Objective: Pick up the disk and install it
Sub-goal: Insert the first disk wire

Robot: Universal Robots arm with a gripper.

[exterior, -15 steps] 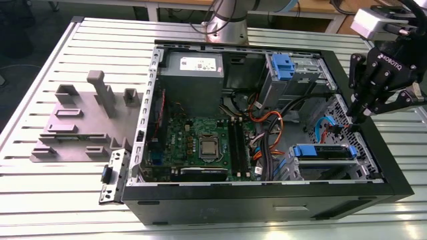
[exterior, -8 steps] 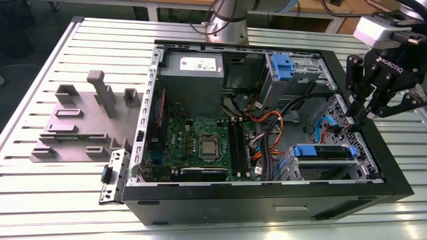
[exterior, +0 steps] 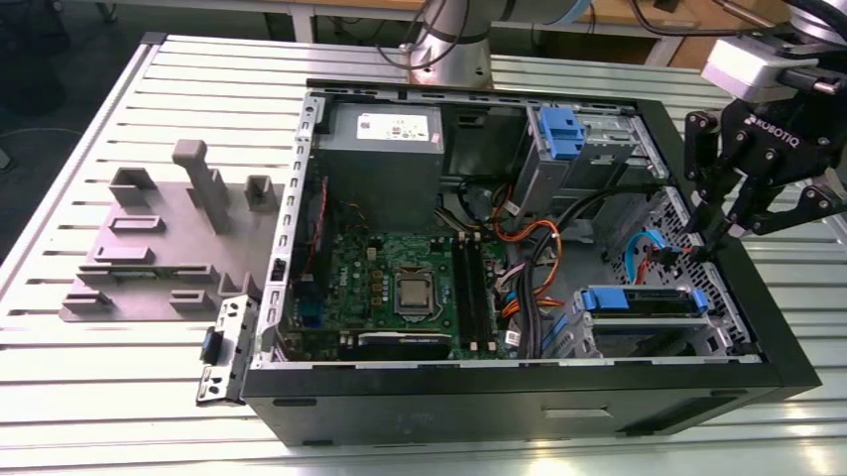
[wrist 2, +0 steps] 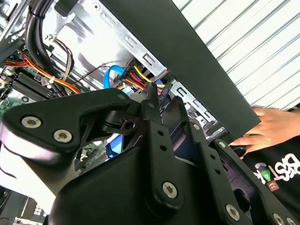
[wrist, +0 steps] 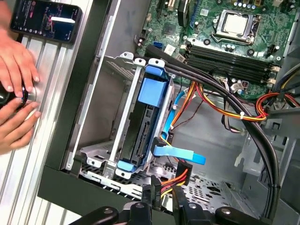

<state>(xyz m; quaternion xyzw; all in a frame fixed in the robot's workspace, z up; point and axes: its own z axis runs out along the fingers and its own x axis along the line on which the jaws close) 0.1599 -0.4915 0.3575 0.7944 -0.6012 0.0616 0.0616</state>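
The disk (exterior: 645,301) sits in the lower drive cage of the open computer case (exterior: 530,407), at the exterior view's right, with its bright blue carrier facing up. In the first wrist view the disk (wrist: 151,101) stands edge-on between the cage's metal rails, and a blue cable runs beside it. My gripper (exterior: 723,234) hangs over the case's wall on the exterior view's right, above and beyond the disk and apart from it. Its black fingertips (wrist: 146,206) stand close together with nothing between them. In the second wrist view the gripper (wrist 2: 164,99) is above orange, red and yellow wires.
A person's hands (wrist: 16,93) rest on the slatted table beside the case, next to a phone (wrist: 44,21). A hand (wrist 2: 267,126) lies past the case wall. A grey fixture plate (exterior: 159,238) is at the exterior view's left. Thick black cables (wrist: 243,126) cross the case, and a ribbed blue latch (exterior: 562,134) sits on the upper bay.
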